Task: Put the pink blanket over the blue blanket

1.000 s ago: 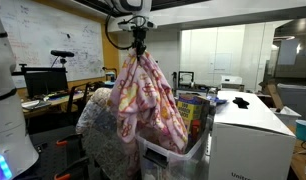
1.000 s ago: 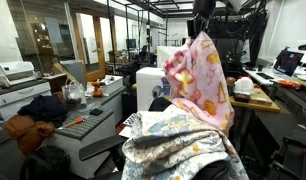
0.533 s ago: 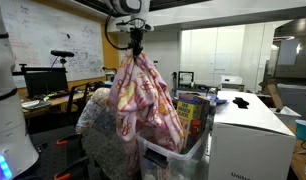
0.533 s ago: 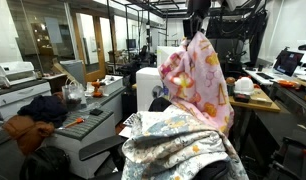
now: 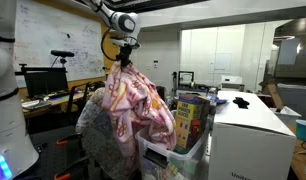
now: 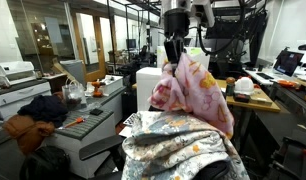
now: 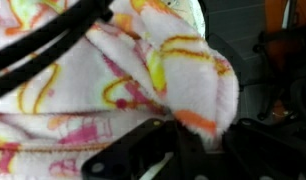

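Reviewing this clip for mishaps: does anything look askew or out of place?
The pink blanket hangs in a bunched heap from the shut gripper, not lying spread over the blue blanket. Nothing looks spilled or damaged.

The pink flower-patterned fleece blanket [image 7: 93,90] looks fluffy and matt; the mottled grey-blue cloth blanket [image 6: 178,140] looks soft and matt too.

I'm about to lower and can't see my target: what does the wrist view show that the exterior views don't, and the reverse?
Wrist view only: a close-up of the tool pinching a fold of the pink blanket; some floor beside it is visible. Exterior views only: the blue blanket heaped below, the pink one's lower end seemingly reaching it, and a white cabinet alongside. Shared: the pink blanket hanging from the shut tool.
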